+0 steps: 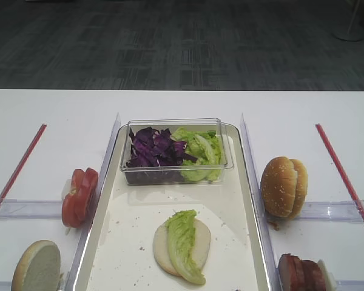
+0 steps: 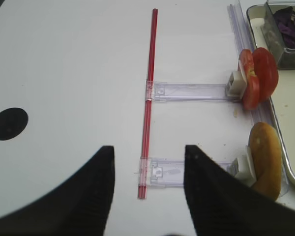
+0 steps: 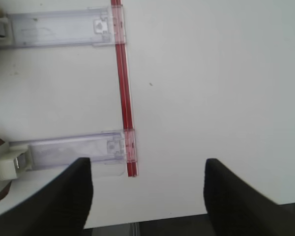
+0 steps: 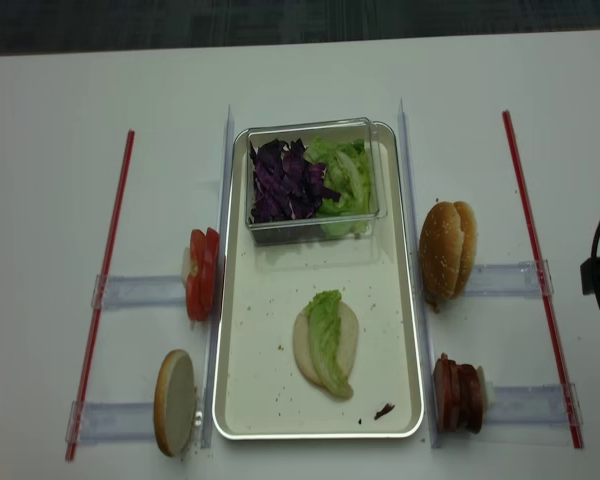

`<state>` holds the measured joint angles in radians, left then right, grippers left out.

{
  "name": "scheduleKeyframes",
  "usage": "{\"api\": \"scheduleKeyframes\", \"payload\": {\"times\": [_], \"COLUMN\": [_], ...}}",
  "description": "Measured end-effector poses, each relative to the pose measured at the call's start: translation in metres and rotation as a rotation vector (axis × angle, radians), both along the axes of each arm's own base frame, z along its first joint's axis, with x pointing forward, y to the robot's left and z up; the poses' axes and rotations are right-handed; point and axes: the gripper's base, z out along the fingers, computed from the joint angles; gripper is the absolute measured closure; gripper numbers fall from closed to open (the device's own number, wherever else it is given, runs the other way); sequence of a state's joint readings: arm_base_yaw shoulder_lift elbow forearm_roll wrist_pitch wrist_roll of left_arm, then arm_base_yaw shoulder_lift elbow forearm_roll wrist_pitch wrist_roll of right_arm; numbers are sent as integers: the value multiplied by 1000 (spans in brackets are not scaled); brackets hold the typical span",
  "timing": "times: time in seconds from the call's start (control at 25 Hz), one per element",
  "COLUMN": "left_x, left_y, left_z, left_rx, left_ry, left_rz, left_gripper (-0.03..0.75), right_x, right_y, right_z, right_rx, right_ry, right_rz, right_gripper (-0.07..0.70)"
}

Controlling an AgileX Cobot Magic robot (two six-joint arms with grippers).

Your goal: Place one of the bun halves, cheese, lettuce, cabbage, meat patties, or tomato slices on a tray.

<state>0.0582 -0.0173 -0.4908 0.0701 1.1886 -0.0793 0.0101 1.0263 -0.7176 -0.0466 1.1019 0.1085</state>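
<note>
Exterior high — lettuce (image 1: 185,242) atop bun half (image 1: 197,233)

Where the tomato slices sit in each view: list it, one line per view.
Exterior high: tomato slices at left, against the tray edge.
Right wrist: not in view.
Left wrist: upper right, beside the tray rim.
Exterior high (realsense): left of the tray.
Shared landmark: the left red strip.

Lettuce (image 1: 185,242) on bun half (image 1: 197,244), in tray (image 1: 233,267)
</note>
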Motion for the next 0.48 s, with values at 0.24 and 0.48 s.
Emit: {"api": "scheduleKeyframes", "payload": {"times": [0.24,0.48], "left_x": [0,0], "left_y": [0,0], "left_z": [0,0], "left_rx": [0,0], "left_ry": [0,0], "left_rz": [0,0], "left_gripper": [413,413], "right_x": [-30,-57], "right_y": [-1,-2], "right_z": [1,0], "right_rx": [-2,-15], "right_ry": [-90,-162], "right_rz": [-2,-1], "right_gripper": [138,169]}}
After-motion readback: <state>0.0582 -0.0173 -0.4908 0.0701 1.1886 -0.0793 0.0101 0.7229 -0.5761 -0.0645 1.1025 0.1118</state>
